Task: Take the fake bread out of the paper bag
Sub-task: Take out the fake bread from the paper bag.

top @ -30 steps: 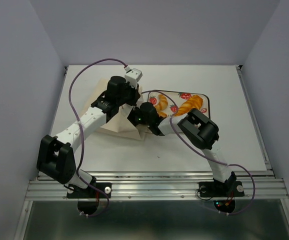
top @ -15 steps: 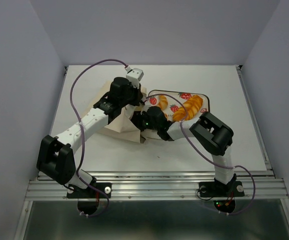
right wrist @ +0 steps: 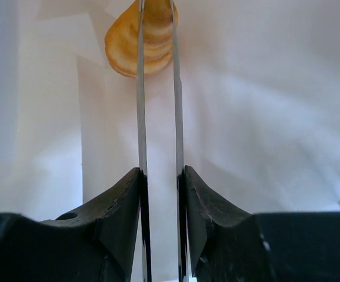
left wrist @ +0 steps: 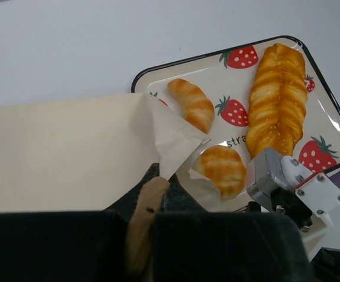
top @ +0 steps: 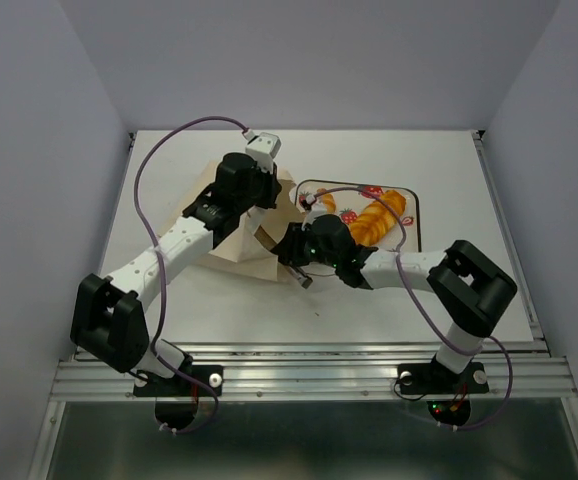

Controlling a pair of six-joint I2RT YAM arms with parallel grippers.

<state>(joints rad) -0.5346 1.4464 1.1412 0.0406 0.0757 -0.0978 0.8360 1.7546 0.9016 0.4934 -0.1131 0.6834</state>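
Left tool (left wrist: 149, 205): clamped on the paper bag (left wrist: 58, 153) mouth.
Right tool (right wrist: 157, 9): outside the bag mouth, holding tongs that reach in, fingers almost together.
Fake bread (right wrist: 126, 47): one roll at the tips of the tongs; long loaf and croissant on tray (left wrist: 217, 76), mid-tabletop (top: 469, 290) toward far edge.

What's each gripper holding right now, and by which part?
The left gripper pinches the bag by a paper edge near its mouth. The right gripper holds a pair of metal tongs, whose tips are at a bread inside the bag.
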